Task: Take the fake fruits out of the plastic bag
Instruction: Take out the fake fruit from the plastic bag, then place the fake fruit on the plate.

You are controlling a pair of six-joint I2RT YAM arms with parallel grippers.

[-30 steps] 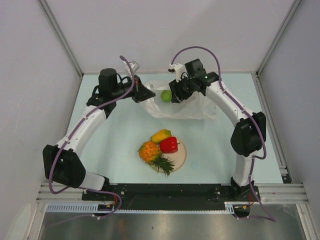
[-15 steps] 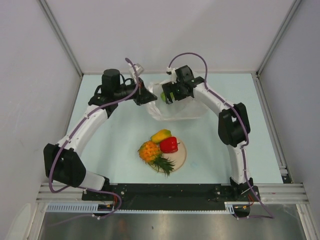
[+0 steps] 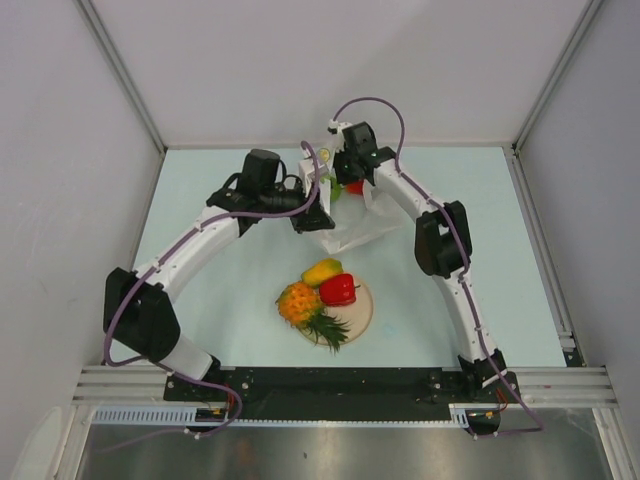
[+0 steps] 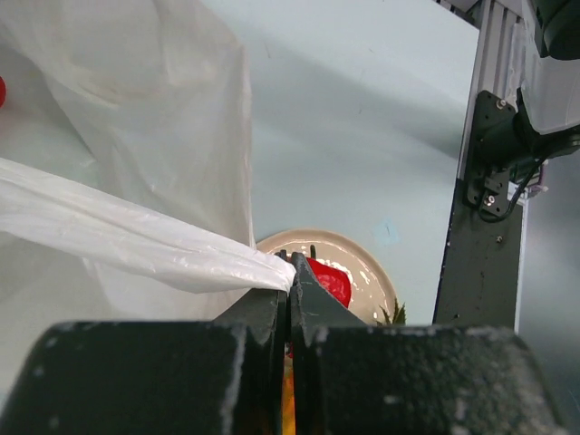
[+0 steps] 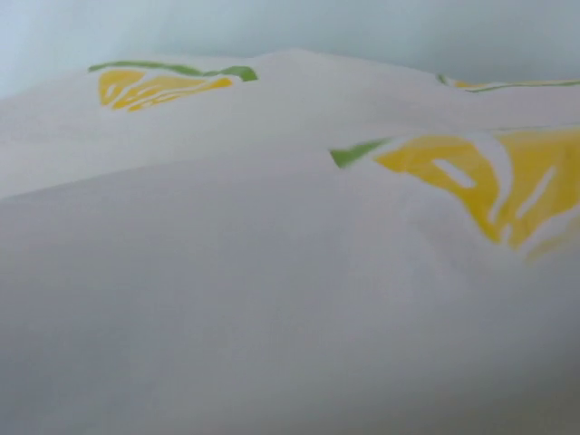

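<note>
My left pincer (image 4: 289,275) pinched shut on a fold of thin white lemon-printed plastic bag (image 4: 136,240), right wrist sees only bag, right pincer (image 3: 346,180) opening unclear, overhead adds orange pineapple (image 3: 297,300), yellow mango (image 3: 322,271), glossy red fruit (image 3: 338,289) on round beige plate (image 3: 366,306).

Both arms reach forward and bend inward, wrists close together at far centre. Left pincer (image 4: 289,283) jaws closed, pinching plastic bag (image 4: 136,240). Right pincer (image 3: 345,181) points down, jaw spacing unclear.
</note>
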